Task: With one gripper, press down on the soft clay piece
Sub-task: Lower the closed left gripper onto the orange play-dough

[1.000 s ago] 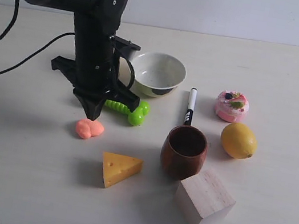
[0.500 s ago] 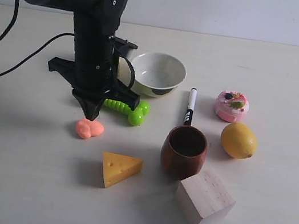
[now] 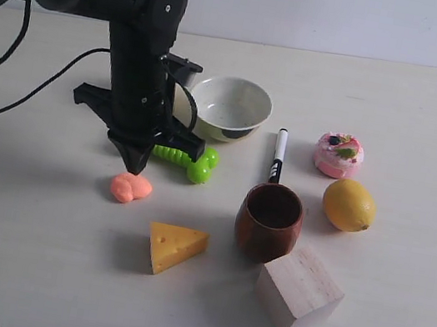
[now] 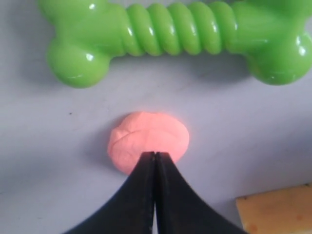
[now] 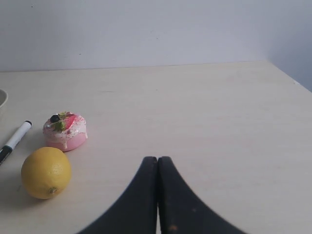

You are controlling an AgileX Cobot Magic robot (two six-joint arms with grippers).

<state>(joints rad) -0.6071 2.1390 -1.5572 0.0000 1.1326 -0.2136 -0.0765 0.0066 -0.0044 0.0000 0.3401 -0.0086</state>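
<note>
Left wrist view: left jaws together over soft clay piece (image 4: 146,136), green bone toy (image 4: 170,34) near.

A pale table (image 3: 430,116) is set with a soft clay piece (image 3: 130,188), cheese wedge (image 3: 175,246), bone toy (image 3: 189,161), bowl (image 3: 230,108), marker (image 3: 278,155), cup (image 3: 268,221), block (image 3: 297,291), lemon (image 3: 348,205) and cake toy (image 3: 338,155).

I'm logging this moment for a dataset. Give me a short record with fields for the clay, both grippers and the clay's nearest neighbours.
target: small salmon-orange clay blob, lying on the pale table
left gripper: jaws shut, holding nothing, tip over the blob; whether it touches cannot be told
right gripper: jaws shut, holding nothing, over bare table away from the blob
neighbours: green ribbed bone toy and yellow cheese wedge, on opposite sides of the blob, both apart from it
</note>
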